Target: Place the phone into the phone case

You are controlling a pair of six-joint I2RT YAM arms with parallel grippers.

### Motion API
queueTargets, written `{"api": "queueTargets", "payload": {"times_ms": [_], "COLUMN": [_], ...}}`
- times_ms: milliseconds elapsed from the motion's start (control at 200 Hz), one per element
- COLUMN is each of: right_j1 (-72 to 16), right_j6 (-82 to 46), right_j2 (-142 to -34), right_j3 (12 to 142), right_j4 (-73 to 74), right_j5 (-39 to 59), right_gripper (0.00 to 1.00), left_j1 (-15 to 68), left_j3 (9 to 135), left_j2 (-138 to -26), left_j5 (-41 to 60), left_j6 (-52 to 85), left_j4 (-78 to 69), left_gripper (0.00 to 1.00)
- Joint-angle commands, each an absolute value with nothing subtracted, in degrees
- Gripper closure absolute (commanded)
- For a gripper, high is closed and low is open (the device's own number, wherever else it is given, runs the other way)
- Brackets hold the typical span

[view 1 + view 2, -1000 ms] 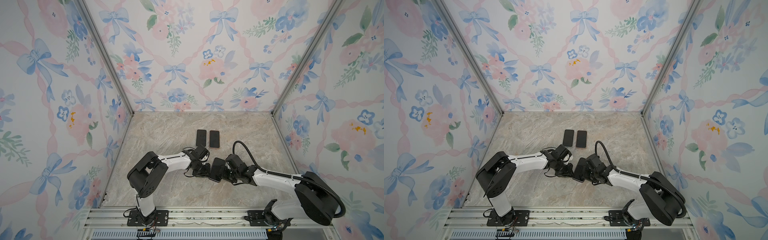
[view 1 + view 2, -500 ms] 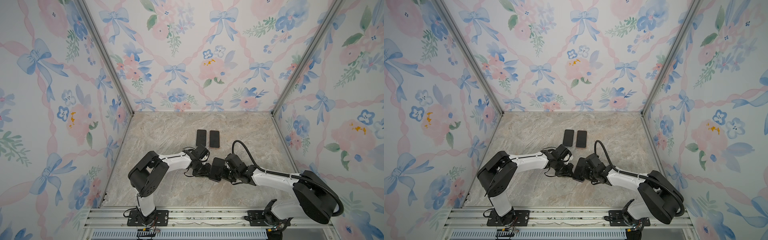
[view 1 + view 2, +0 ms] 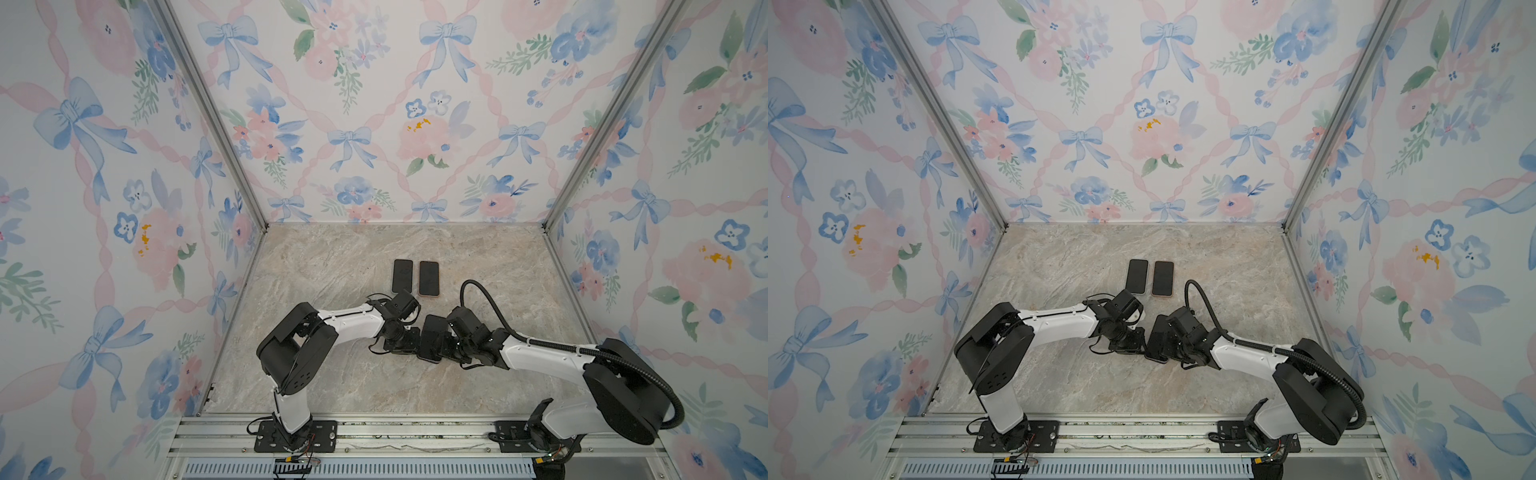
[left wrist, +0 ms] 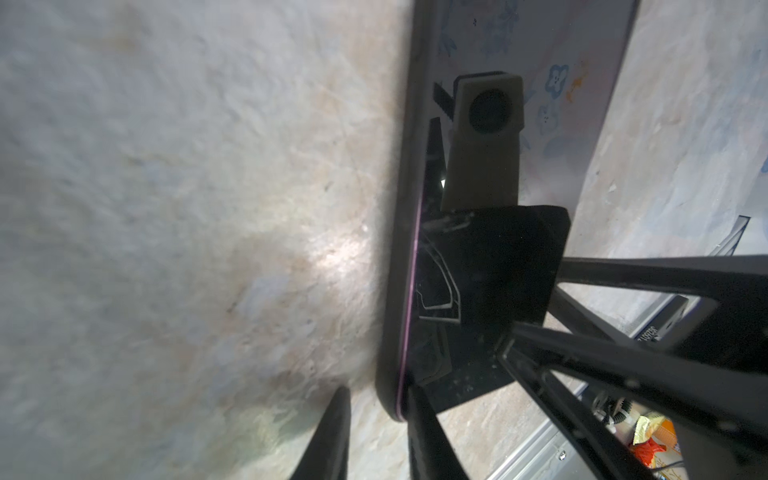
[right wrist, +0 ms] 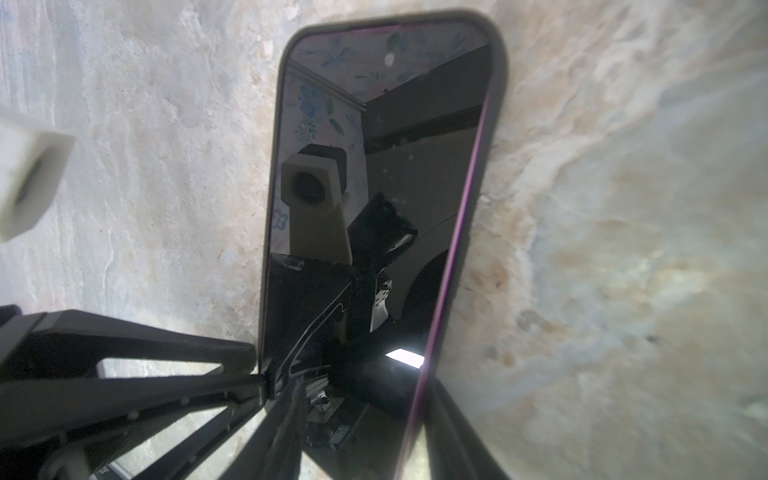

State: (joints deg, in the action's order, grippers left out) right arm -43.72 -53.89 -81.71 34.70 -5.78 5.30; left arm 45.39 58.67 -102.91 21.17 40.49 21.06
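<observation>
One phone [image 5: 374, 166], screen up, R pincer [image 5: 345, 378] part open at one end of it, L pincer [image 4: 377, 399] slightly parted, astride one edge nr a corner

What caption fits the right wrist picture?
Glossy black phone in a dark grey case, the right gripper's parted fingers at its end.

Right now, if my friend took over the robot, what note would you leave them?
Left end effector: open, jaws apart astride a corner of the phone case, not clamping.
Right end effector: part open at one end of the phone case, near the middle of the table.
Done: the phone sits in the case.
To do: its purple edge shows along one side, so maybe press it flush, then back away.
Farther back lie two other phones, side by side.
</observation>
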Motion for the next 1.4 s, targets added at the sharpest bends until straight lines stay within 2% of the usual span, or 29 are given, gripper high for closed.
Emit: {"api": "queueTargets", "payload": {"times_ms": [0,440,675,745,830,1000,1160,1395], "right_j1": [-44.7,-44.6,-43.7,-44.2,-44.9,-45.1,-45.3,-45.8], "right_j6": [-52.7,-51.8,-50.6,-52.2,-54.4,-55.6,-55.1,-54.3], "right_j2": [-82.6,-84.3,-81.3,-78.0,-73.1,-68.4,-67.9,-70.3], "right_j3": [35.8,37.1,37.9,36.2,33.3,31.0,31.3,31.8], "right_j4": [-8.3,-8.5,-12.7,-13.7,-14.4,-15.7,-16.4,-15.6], "right_j5": [5.0,5.0,4.0,3.4,2.1,0.5,0.2,0.5], "right_gripper": [0.52,0.53,0.53,0.53,0.52,0.54,0.55,0.55], "left_j1": [45.3,46.4,46.7,46.7,45.5,42.4,43.0,43.8], "left_j3": [59.1,59.5,59.9,59.5,58.3,54.1,51.0,49.3], "left_j2": [-103.2,-106.2,-106.3,-103.3,-99.9,-99.8,-100.6,-102.0], "left_j5": [17.6,17.9,18.4,19.1,19.3,28.7,33.4,34.6], "left_j6": [39.1,38.7,38.4,38.3,37.8,39.2,42.0,43.2], "left_j4": [24.5,24.4,24.4,23.9,23.0,13.9,6.5,3.0], "left_gripper": [0.72,0.82,0.83,0.80,0.72,0.58,0.56,0.58]}}
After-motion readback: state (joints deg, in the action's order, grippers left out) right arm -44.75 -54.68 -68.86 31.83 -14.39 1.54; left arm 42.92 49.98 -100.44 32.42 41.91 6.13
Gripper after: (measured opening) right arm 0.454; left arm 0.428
